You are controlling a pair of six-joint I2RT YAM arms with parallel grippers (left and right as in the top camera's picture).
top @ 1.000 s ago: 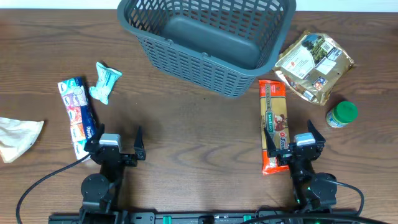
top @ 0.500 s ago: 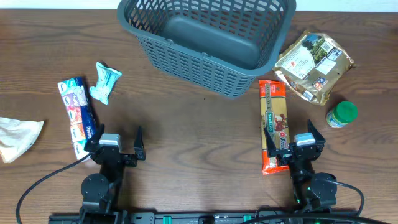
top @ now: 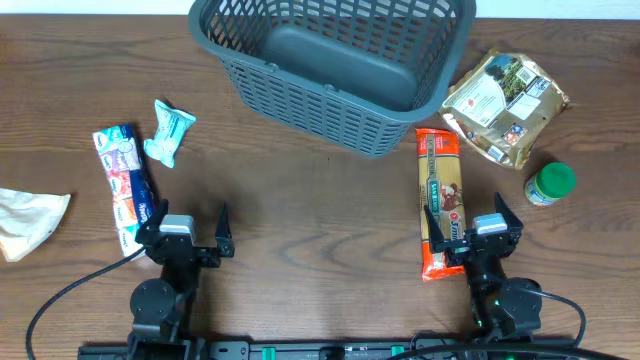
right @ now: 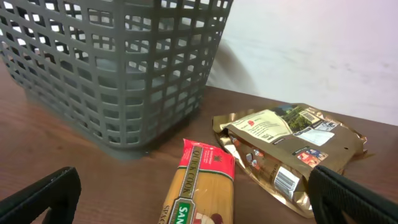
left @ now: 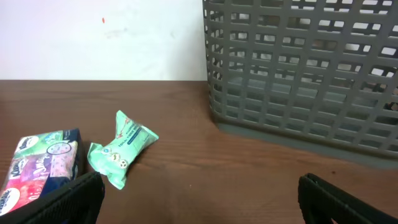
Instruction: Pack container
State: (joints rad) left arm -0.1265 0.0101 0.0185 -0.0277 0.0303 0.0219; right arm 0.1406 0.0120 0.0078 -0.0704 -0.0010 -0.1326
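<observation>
The container (top: 300,100), a large dark grey lattice basket, stands empty at the back middle of the table; it also shows in the left wrist view (left: 298,81) and the right wrist view (right: 118,74). My left gripper (top: 184,232) is open and empty at the front left, above bare wood (left: 200,199). My right gripper (top: 467,228) is open at the front right, with a spaghetti packet (top: 440,200) lying well below its fingers on the table (right: 202,186). A mint-green snack packet (top: 169,131) lies left (left: 121,148).
A multicolour tissue pack (top: 125,185) lies at the left (left: 37,165), with a beige cloth (top: 28,220) to the left of it. A gold foil pouch (top: 505,105) lies right of the basket (right: 292,146). A small green-lidded jar (top: 549,184) stands at the right.
</observation>
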